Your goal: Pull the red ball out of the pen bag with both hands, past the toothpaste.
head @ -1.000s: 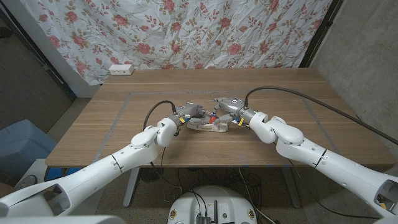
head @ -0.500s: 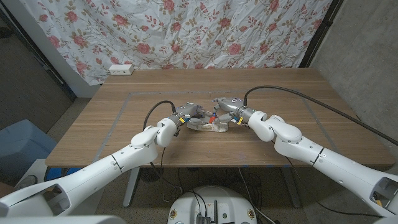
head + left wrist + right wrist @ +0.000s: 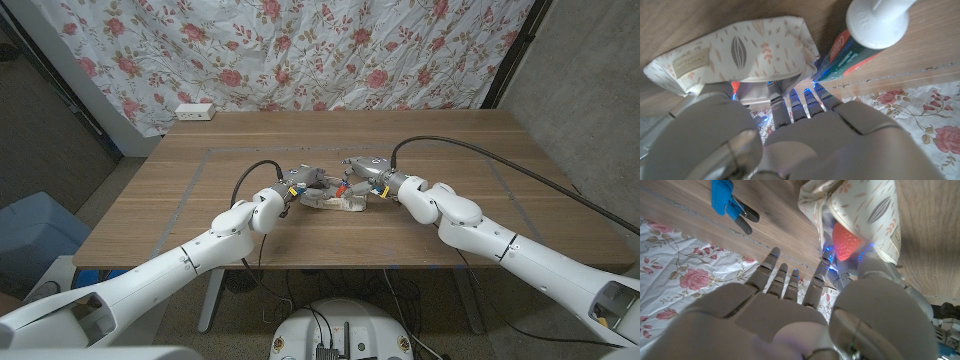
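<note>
Wood tabletop (image 3: 200, 200): brown, with a faint rectangular outline marked on it; wide bare room to both sides of the hands, and a white power strip (image 3: 195, 110) at the far left edge.
Floral curtain (image 3: 300, 50): hangs behind the far edge of the tabletop.
Pen bag (image 3: 330, 201): cream fabric with leaf prints, lying at the middle of the tabletop between the two hands; in the right wrist view its open mouth is spread wide.
Left hand (image 3: 302, 181): at the bag's left end, fingers (image 3: 790, 107) reaching to the fabric; the contact is hidden behind the hand's own back, so whether it grips the bag cannot be told.
Right hand (image 3: 362, 173): at the bag's right end, thumb and fingers (image 3: 771, 262) around the opening; whether it grips anything cannot be told.
Toothpaste (image 3: 852, 50): red-and-teal tube with a white cap, just beside the bag's end in the left wrist view.
Red ball (image 3: 846, 241): inside the bag's mouth, partly covered by the fabric rim; a small red spot in the head view.
Blue clip (image 3: 727, 202): on bare wood, well apart from the bag.
</note>
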`<state>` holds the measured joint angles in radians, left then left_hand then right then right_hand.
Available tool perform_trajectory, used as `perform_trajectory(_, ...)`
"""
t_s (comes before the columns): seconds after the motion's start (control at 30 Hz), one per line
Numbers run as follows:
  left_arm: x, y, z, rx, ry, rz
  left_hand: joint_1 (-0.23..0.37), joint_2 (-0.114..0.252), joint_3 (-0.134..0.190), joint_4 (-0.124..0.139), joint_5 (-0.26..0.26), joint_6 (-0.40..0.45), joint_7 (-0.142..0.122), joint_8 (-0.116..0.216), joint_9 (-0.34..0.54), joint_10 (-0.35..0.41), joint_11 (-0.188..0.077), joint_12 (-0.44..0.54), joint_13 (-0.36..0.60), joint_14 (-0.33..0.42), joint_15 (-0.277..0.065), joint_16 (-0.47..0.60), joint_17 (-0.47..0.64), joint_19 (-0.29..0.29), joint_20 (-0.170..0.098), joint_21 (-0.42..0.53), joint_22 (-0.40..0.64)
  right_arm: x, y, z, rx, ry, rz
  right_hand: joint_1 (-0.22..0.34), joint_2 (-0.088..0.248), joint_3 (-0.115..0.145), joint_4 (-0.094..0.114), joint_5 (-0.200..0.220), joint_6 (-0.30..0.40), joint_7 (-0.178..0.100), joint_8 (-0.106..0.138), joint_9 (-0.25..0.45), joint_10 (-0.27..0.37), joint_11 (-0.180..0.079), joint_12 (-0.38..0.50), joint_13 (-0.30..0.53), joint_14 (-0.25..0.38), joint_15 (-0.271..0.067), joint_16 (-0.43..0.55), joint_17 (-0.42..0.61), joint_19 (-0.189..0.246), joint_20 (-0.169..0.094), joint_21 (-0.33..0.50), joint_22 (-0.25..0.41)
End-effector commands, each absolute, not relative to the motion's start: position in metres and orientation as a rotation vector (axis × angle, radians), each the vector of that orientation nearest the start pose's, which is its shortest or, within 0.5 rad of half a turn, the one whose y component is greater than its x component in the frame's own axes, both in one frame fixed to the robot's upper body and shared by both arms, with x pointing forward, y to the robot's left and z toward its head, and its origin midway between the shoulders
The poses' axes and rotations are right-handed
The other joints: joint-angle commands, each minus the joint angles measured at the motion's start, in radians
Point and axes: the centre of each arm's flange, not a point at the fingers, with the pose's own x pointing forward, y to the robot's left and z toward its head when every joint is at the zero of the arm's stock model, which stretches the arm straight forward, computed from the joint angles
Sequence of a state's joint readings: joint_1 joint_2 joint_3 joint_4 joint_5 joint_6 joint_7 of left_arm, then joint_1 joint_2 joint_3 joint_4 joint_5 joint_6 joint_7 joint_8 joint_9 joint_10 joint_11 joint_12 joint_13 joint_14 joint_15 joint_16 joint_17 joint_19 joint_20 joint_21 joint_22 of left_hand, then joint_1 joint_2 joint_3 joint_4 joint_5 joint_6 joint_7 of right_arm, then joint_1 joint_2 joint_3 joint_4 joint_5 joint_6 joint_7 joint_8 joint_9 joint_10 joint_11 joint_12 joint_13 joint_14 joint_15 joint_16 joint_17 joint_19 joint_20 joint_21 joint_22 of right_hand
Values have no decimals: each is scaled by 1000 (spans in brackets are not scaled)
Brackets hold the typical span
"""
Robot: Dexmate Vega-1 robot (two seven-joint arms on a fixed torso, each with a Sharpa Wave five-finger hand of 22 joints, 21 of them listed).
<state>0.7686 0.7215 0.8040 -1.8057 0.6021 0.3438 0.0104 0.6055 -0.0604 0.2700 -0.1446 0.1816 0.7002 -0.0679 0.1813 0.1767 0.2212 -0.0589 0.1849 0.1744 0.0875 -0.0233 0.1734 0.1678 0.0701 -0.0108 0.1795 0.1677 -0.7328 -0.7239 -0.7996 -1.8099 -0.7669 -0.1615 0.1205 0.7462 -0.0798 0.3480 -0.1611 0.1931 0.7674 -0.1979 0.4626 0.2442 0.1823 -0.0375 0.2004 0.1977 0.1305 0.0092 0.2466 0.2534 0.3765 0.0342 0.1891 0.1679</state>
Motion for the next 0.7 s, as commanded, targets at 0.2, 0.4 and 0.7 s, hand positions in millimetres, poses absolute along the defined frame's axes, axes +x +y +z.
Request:
perform_trajectory(0.2,598,146,-49,1448,-558,-93,-1,9,3,-4,-3,-1,-6,1,0,2,5,7,2,8,5,6,2,5,6,7,1,592,-116,-37,-1662,-650,214,-15,-2,-3,8,1,-13,9,2,3,-1,5,1,4,0,11,4,6,3,2,-1,1)
perform_trajectory(0.4,598,146,-50,1451,-562,-98,-1,9,4,-5,-3,-2,-8,2,0,3,4,7,2,9,5,7,2,6,5,7,1,593,-116,-38,-1670,-646,203,-14,-5,-4,7,1,-19,9,1,4,0,5,1,4,2,11,5,6,3,2,0,1)
perform_trajectory(0.7,596,146,-50,1455,-564,-98,-1,10,4,-6,-3,-3,-9,2,1,3,4,7,2,10,4,7,2,6,5,7,1,592,-118,-40,-1681,-628,197,-7,-9,-5,2,4,-40,13,-4,5,0,2,1,4,3,10,6,7,6,2,0,0)
